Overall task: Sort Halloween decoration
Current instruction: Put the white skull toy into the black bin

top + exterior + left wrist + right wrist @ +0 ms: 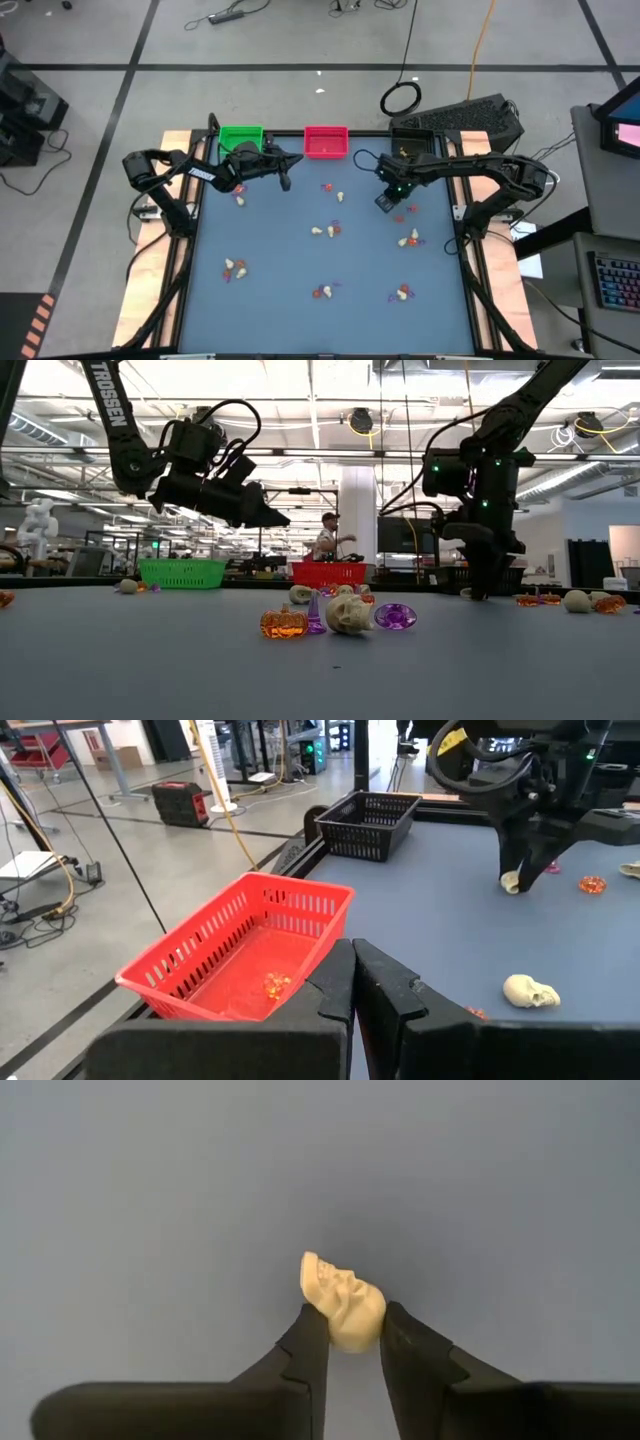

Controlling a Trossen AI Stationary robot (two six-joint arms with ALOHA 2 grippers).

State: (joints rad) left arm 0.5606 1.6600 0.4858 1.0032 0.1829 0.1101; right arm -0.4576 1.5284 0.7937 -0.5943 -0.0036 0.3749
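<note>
Cream skulls, orange pumpkins and purple pieces of Halloween decoration lie in small clusters on the blue-grey table [280, 300], such as one at the middle [327, 230] and one close to the low camera [345, 615]. My right gripper [345, 1325] stands at the table's far right, pointing down, closed on a cream skull [343, 1302]. My left gripper [352, 955] hovers shut and holding nothing above the table's far edge, between the green tray [240, 137] and the red tray [240, 950]. My right gripper pinches the cream skull by its rounded back part [352, 1332] between its two fingertips [310, 1330]. The fingers come from above, pointing steeply down. The skull's face sticks out beyond the tips, and the skull [512, 882] sits on the table.
Green, red and black trays [372, 820] stand in a row along the far edge; an orange trinket [275, 983] lies in the red one. More trinket clusters lie at the near left [235, 268], near middle [322, 292] and right [408, 240].
</note>
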